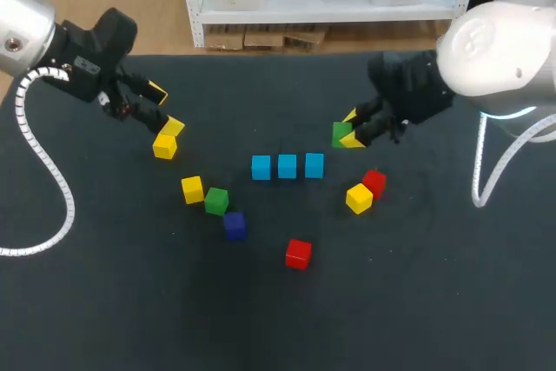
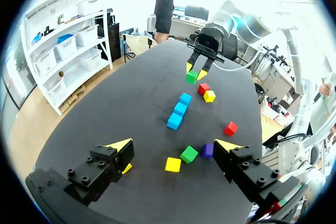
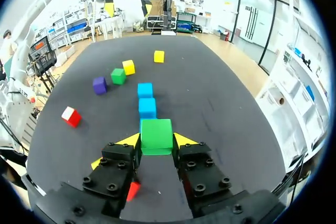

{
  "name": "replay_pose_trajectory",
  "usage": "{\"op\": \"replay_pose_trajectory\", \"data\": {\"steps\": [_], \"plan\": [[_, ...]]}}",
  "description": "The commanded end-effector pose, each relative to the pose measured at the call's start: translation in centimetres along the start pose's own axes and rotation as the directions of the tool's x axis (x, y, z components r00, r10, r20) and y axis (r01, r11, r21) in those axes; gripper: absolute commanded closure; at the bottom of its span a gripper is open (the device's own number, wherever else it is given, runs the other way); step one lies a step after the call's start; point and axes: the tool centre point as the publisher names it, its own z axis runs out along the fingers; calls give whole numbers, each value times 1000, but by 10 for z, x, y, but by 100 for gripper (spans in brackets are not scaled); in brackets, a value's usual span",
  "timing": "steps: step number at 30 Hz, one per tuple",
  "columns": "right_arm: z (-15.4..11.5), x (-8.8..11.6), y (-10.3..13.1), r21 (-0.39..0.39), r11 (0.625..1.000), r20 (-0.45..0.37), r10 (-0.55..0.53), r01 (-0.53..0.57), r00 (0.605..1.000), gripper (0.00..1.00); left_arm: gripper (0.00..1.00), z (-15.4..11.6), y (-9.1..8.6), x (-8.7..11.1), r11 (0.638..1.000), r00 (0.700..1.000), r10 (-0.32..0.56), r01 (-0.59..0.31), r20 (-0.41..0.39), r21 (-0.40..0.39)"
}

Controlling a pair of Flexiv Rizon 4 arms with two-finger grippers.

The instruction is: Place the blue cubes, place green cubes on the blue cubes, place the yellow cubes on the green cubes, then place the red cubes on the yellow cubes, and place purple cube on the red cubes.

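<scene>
"Small green cube [image 1: 340,133], where is it?"
"Right of centre, clamped in the right hand [image 1: 349,135], near a row of three light-blue cubes [image 1: 287,166]. The left hand [image 1: 165,109], upper left, hangs spread, empty. I'd lower the green squarely onto a blue one."

Three cubes form a row [image 1: 287,166] at the middle of the table [image 1: 434,301], running left to right, just apart. Beyond its right end is the held cube [image 1: 340,134], between the right gripper's [image 1: 351,129] fingers, both touching it. Right of the row lies a touching pair [image 1: 359,198]. Left of the row and nearer me, a slanting line of three [image 1: 216,201] sits close together. The lone cube [image 1: 298,254] lies nearest, before the row. The far-left cube [image 1: 164,147] sits well below one finger of the left gripper [image 1: 165,108], whose fingers stand wide apart.
</scene>
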Motion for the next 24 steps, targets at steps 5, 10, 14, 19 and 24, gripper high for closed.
{"op": "replay_pose_trajectory", "data": {"steps": [5, 10, 14, 19, 24], "plan": [[23, -16, 14, -5, 1000, 5, 15, -15, 1000, 100, 0, 0, 0, 2, 1000, 1000, 3, -3, 6, 0], [33, -21, 21, -10, 1000, -2, 13, -13, 1000, 100, 0, 0, 0, 2, 1000, 1000, 3, -3, 6, 0], [39, -23, 26, -16, 1000, -11, 11, -11, 1000, 100, 0, 0, 0, 2, 1000, 1000, 3, -3, 6, 0], [47, -24, 29, -24, 1000, -19, 12, -12, 1000, 100, 0, 0, 0, 2, 1000, 1000, 3, -3, 6, 0], [52, -26, 28, -28, 1000, -22, 8, -8, 1000, 100, 0, 0, 0, 2, 1000, 1000, 3, -3, 6, 0]]}}
